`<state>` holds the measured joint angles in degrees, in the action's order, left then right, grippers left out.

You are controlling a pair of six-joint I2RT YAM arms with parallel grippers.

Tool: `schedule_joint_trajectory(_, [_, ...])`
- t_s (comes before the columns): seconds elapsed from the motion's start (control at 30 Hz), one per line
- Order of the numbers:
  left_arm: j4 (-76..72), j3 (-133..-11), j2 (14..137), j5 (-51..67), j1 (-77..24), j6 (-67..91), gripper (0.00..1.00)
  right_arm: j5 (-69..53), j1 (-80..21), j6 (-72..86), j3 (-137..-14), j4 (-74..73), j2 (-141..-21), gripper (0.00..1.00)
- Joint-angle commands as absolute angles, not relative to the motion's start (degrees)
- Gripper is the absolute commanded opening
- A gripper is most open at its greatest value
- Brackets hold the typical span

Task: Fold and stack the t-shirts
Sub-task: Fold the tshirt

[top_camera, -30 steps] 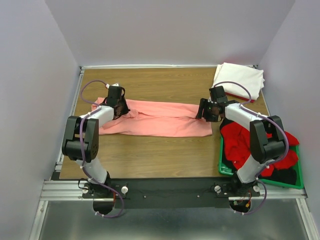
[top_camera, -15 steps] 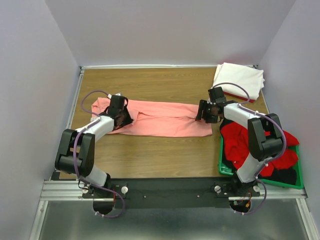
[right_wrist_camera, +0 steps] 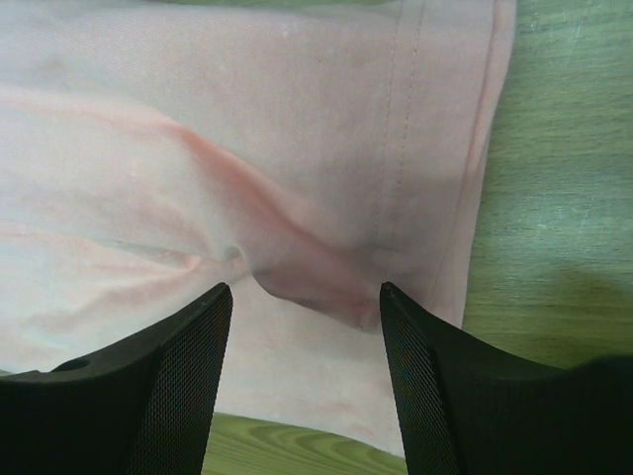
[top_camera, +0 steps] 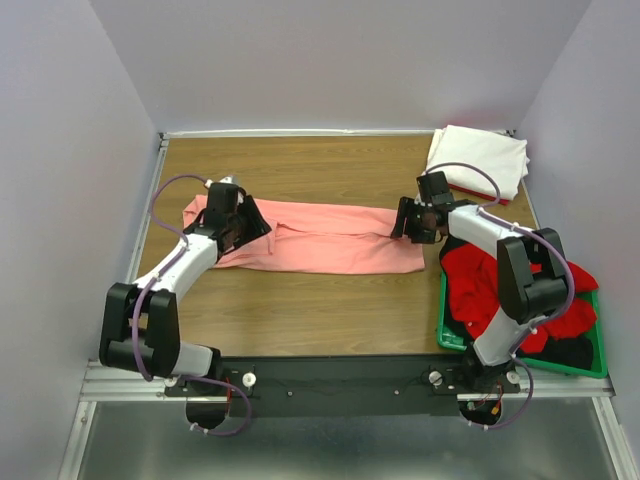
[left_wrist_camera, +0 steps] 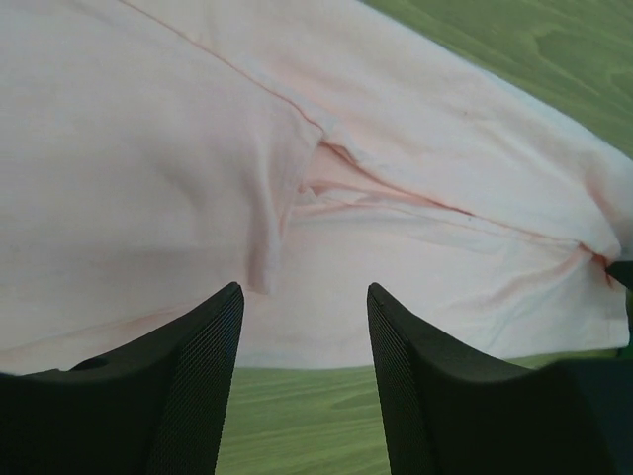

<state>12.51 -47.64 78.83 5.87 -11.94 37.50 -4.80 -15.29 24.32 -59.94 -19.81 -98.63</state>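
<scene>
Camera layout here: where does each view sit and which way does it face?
Top external: above and behind the arm bases, looking down on the brown wooden table; both arms, left hand and right hand show.
Left wrist: on the left arm, looking along the salmon-pink cloth t-shirt; its two black fingers show.
Right wrist: on the right arm, over the shirt's hemmed end; its black fingers show.
Shared: all three see that t-shirt.

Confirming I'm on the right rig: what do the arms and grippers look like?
The left arm and right arm are white tubes with black joints, each with a looped lilac cable. The left gripper and right gripper are black, with mesh-textured fingers.
</scene>
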Motion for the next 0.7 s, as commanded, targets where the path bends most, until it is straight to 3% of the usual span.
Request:
schedule_joint_trajectory(0.0, [13.2,-48.5,83.3,4.2,-7.0,35.0,0.61,-2.5,-15.6,22.9,-62.6,-20.8,-95.9,0.68])
schedule_joint_trajectory(0.17, [10.6,-49.6,90.4,4.7,-1.9,32.4,0.62,6.2,-15.5,24.9,-64.3,-22.1,-97.1,0.67])
schedule_joint_trajectory(0.27, [10.5,-51.0,96.6,4.9,-0.5,30.2,0.61,9.4,-15.4,25.7,-66.1,-22.9,-99.3,0.60])
schedule_joint_trajectory(0.67, [8.7,-50.1,99.3,5.3,3.2,28.3,0.61,8.6,-15.0,27.4,-67.6,-23.5,-105.2,0.47])
